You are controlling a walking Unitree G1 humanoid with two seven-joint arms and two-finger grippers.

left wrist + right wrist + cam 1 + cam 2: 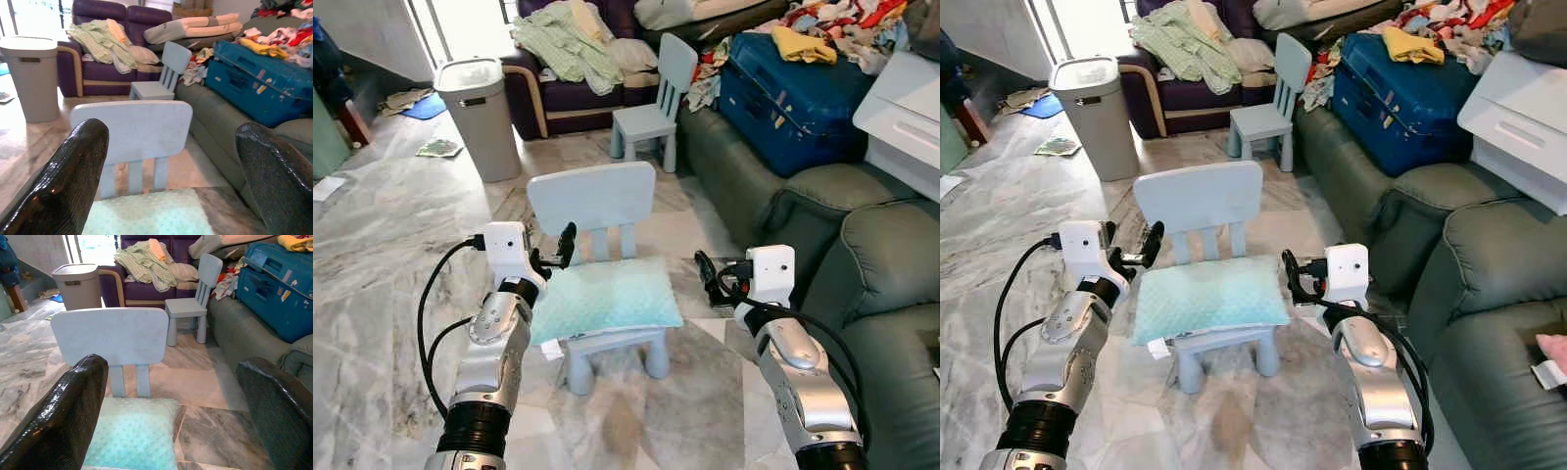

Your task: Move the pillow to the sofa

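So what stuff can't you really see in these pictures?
- Seat of the near pale blue plastic chair: eye views, covered by the bumpy mint green pillow.
- Left back leg of that chair: left eye view, hidden behind the pillow and seat.
- Pink thing on the dark green sofa: right eye view, cut off by the edge.
- Contents of the grey lidded bin: lid closed.
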